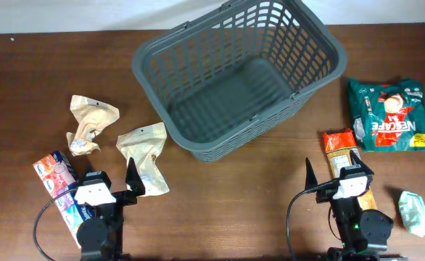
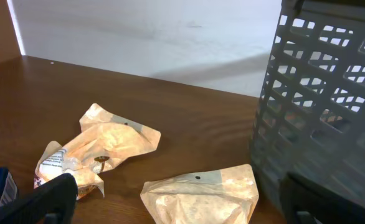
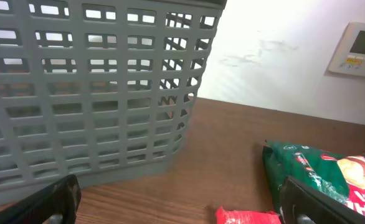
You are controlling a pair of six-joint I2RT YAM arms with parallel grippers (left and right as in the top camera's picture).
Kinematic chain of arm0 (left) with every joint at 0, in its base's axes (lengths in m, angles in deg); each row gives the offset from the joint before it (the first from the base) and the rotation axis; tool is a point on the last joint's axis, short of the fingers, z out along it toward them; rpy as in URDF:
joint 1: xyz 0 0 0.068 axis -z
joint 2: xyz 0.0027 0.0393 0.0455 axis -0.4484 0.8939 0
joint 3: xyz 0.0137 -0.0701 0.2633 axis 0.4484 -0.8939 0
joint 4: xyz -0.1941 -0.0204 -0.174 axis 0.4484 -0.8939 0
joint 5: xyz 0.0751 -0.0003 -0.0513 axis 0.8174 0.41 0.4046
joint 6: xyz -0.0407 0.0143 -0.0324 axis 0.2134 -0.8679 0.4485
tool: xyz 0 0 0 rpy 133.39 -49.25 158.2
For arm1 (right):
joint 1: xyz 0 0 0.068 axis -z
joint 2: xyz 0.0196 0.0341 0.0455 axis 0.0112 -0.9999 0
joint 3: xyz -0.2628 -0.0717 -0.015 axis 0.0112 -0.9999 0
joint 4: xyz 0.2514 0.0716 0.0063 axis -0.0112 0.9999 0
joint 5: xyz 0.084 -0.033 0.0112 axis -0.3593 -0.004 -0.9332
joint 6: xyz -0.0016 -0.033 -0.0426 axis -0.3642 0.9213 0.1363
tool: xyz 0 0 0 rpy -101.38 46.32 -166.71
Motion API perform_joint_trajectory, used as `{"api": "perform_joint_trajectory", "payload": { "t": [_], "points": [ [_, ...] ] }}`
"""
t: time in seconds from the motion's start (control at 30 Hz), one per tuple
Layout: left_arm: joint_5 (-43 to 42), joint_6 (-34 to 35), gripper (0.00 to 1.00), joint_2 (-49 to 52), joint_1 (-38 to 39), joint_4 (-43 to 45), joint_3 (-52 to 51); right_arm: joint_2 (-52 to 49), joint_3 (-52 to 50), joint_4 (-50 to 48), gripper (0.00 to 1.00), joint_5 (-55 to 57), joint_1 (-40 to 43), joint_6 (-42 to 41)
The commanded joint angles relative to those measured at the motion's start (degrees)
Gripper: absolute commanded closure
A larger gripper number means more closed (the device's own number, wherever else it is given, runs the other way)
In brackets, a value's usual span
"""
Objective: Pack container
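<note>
The container, a dark grey slotted basket, stands empty at the back middle of the table. It fills the right side of the left wrist view and the left side of the right wrist view. My left gripper is open near the front left. A tan pouch lies flat just ahead of its wide jaws. My right gripper is open at the front right and holds nothing. An orange-red packet lies just ahead of it.
A crumpled tan pouch and a blue-pink packet lie at the left. A green coffee bag, an orange packet and a small white-green packet lie at the right. A white wall is behind the table.
</note>
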Motion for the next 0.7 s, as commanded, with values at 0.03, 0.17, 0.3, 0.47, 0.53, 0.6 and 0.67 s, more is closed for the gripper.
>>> {"api": "perform_joint_trajectory", "payload": {
  "t": [0.03, 0.17, 0.3, 0.47, 0.53, 0.6, 0.67],
  "points": [
    [0.42, -0.11, 0.01, -0.55, -0.35, 0.22, -0.42, 0.50, -0.26, 0.42, 0.01, -0.33, -0.28, -0.59],
    [0.42, -0.11, 0.01, -0.55, -0.35, 0.22, -0.42, 0.50, -0.26, 0.42, 0.01, -0.33, -0.28, -0.59],
    [0.42, -0.11, 0.01, -0.55, -0.35, 0.22, -0.42, 0.50, -0.26, 0.42, 0.01, -0.33, -0.28, -0.59],
    [0.33, -0.11, 0.01, -0.55, -0.35, 0.24, -0.42, 0.50, -0.26, 0.42, 0.01, -0.37, -0.28, -0.63],
    [-0.50, -0.11, 0.01, -0.55, -0.35, 0.20, -0.39, 0.50, -0.26, 0.28, 0.01, -0.55, -0.28, -0.61],
    [-2.27, -0.11, 0.01, -0.55, -0.35, 0.20, -0.39, 0.50, -0.26, -0.46, 0.01, -0.55, -0.28, -0.87],
    [-4.70, -0.11, 0.01, -0.55, -0.35, 0.17, -0.15, 0.50, -0.24, -1.97, 0.01, -0.57, -0.28, -5.33]
  ]
}}
